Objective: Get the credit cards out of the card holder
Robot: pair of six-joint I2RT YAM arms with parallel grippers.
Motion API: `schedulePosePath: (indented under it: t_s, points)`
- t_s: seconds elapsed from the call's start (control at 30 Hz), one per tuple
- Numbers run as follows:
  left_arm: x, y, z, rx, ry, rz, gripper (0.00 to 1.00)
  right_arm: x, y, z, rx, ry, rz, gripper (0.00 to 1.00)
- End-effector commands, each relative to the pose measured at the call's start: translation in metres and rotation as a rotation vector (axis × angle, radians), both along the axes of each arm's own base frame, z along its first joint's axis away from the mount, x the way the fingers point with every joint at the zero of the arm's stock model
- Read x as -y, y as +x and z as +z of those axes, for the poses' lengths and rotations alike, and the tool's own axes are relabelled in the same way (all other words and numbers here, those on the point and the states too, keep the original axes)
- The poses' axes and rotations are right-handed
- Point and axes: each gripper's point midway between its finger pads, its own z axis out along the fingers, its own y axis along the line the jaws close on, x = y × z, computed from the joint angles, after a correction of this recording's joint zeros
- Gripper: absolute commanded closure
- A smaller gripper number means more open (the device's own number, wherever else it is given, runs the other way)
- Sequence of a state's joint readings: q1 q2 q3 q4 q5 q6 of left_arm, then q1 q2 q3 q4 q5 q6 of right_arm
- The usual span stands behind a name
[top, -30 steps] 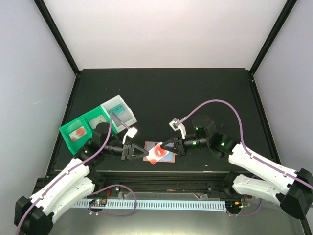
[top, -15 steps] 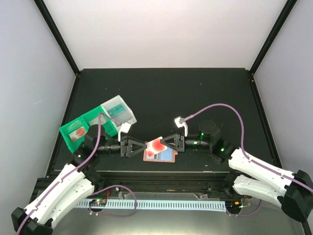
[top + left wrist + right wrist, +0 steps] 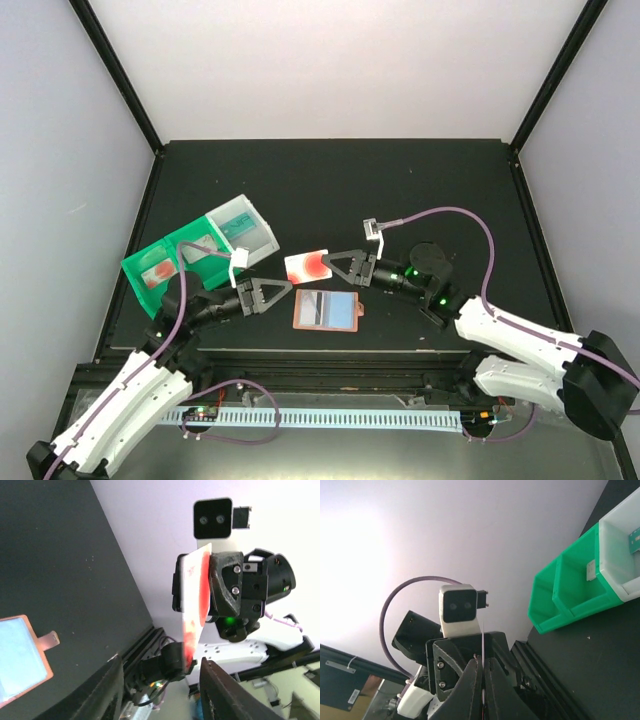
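Right gripper (image 3: 332,268) jaws pinch white, red-blotched plastic card (image 3: 305,266); left gripper (image 3: 278,296) jaws open, empty; carry it clear of salmon leather card holder (image 3: 327,311); pass it to left gripper.

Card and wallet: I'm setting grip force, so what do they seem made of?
Card: probably stiff plastic, slightly glossy. Gripped by one edge, it juts out flat and thin, white with red print. Wallet: matte leather or imitation, I can't tell which. It is salmon-brown, with a soft-looking rim and a small side tab.
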State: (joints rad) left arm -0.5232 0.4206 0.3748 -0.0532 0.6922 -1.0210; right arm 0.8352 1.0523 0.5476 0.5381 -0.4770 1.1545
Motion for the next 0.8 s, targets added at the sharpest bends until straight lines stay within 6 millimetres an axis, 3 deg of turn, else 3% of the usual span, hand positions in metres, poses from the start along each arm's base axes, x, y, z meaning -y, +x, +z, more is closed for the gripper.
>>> schedulePosePath:
  t_s: [0.0,0.07,0.3,0.5,0.63,0.77]
  points:
    - [-0.001,0.008,0.014,-0.013,-0.08,0.04,0.61,0.002,0.01,0.024,0.017,0.079,-0.048,0.99]
    - [0.0,0.009,0.014,-0.016,-0.088,0.036,0.68,0.001,0.011,0.021,0.007,0.075,-0.05,0.99]
    - [0.003,0.01,0.017,-0.021,-0.12,0.022,0.7,-0.002,0.01,0.016,-0.013,0.074,-0.035,0.99]
    - [0.004,0.01,0.017,-0.025,-0.135,0.018,0.98,-0.002,0.011,0.012,-0.021,0.067,-0.036,0.99]
    - [0.003,0.012,0.012,-0.043,-0.119,0.03,0.98,-0.001,0.011,0.006,-0.03,0.054,-0.041,0.97]
    - [0.003,0.013,0.011,-0.034,-0.107,0.035,0.99,0.001,0.012,0.0,-0.03,0.034,-0.056,0.85]
